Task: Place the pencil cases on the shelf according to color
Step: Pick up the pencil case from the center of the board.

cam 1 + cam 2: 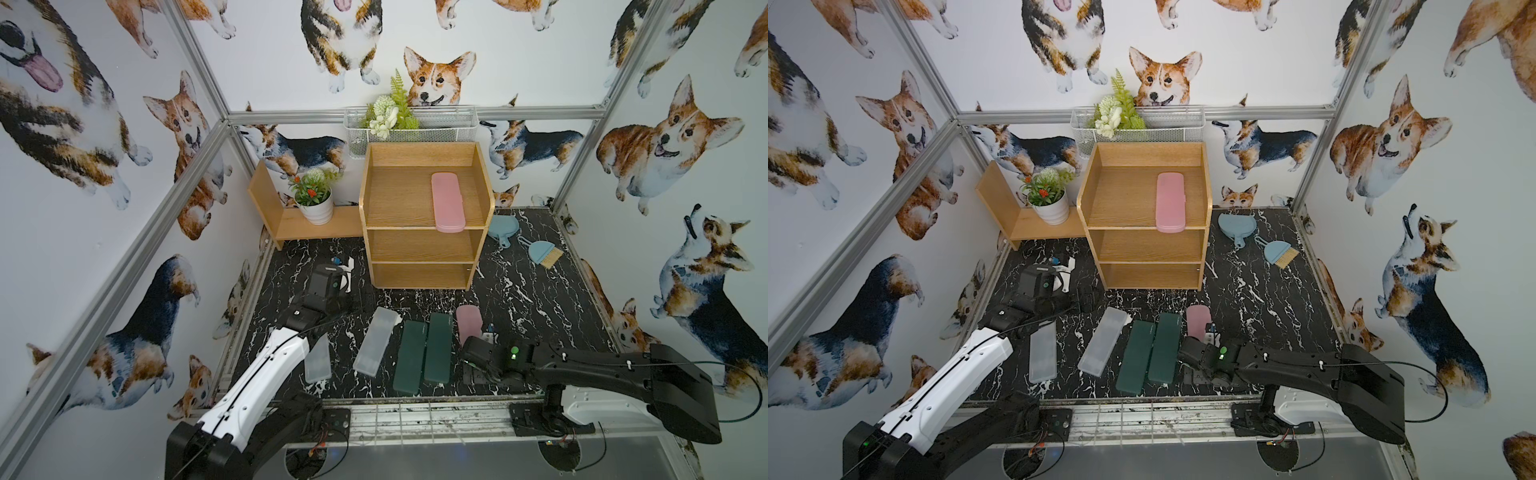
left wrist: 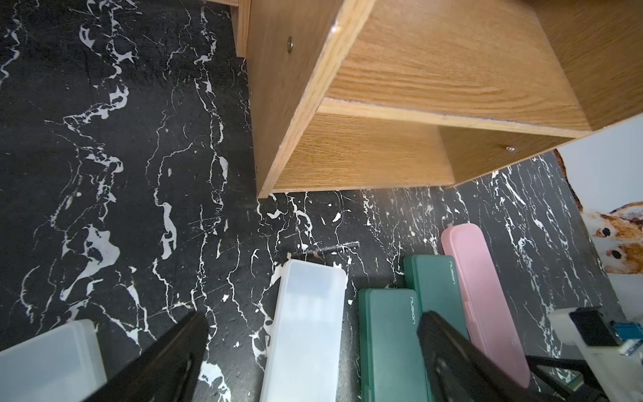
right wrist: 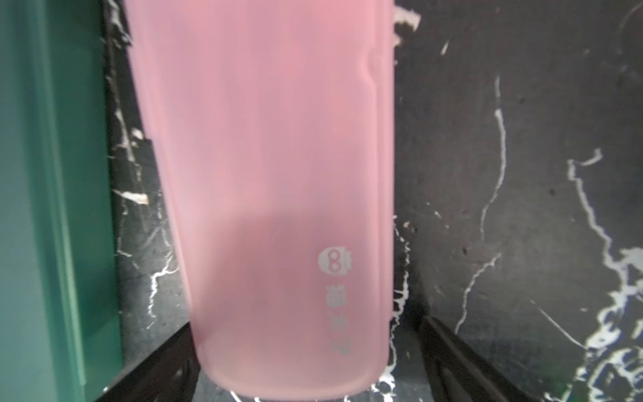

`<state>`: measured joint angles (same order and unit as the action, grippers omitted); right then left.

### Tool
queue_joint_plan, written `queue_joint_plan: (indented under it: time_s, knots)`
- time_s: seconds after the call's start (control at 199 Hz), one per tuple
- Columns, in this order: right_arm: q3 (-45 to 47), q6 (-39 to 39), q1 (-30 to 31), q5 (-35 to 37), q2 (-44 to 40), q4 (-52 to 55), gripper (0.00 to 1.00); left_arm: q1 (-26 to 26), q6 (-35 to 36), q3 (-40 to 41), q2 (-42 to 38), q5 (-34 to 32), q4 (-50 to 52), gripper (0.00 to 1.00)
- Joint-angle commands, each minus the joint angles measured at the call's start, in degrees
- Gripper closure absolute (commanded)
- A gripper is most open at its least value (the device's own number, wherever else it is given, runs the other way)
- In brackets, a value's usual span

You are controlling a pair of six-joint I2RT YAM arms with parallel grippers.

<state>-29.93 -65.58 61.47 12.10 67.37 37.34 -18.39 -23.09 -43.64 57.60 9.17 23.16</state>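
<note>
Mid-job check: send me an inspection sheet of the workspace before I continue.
Surface: black marbled tabletop, scuffed, no spill seen.
Job's things: one pink case on the top tier of the shelf; second pink case, two green cases and two frosted cases on the tabletop; lower tiers empty.
Clutter: dustpan and brush right of the shelf; potted plant on a wooden stand; wire basket on the back wall.
Grippers: left gripper open, holding nothing; right gripper open, straddling the second pink case.
Cables: black cable along the left arm; thin loop behind the right arm; neither touches a case.
Surroundings: corgi-print walls, aluminium frame.
</note>
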Motion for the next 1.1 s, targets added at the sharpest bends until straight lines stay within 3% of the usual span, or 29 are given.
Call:
queue_joint_plan:
  time_s: [0.0,0.557,0.959,1.014,1.099]
  knots:
    - [0.29,-0.04,0.01,0.47,2.08,-2.43,0.01,0.07,0.42,0.22,-0.19,-0.2,-0.31,0.01]
    - [3.3,-3.22,2.67,-0.19,4.73,-6.27,0.13,0.02,0.37,0.22,-0.74,-0.38,-0.11,0.0]
    - [-1.24,-6.0,6.74,3.56,2.81,0.99,0.36,0.03,0.42,0.32,-1.2,-0.64,-0.05,0.01]
    - [-2.86,-6.09,7.34,4.28,2.41,2.85,0.43,0.07,0.42,0.35,-1.2,-0.64,-0.04,0.01]
    - [-5.6,-6.05,8.32,5.46,2.3,5.59,0.45,0.03,0.41,0.31,-1.3,-0.73,-0.04,0.01]
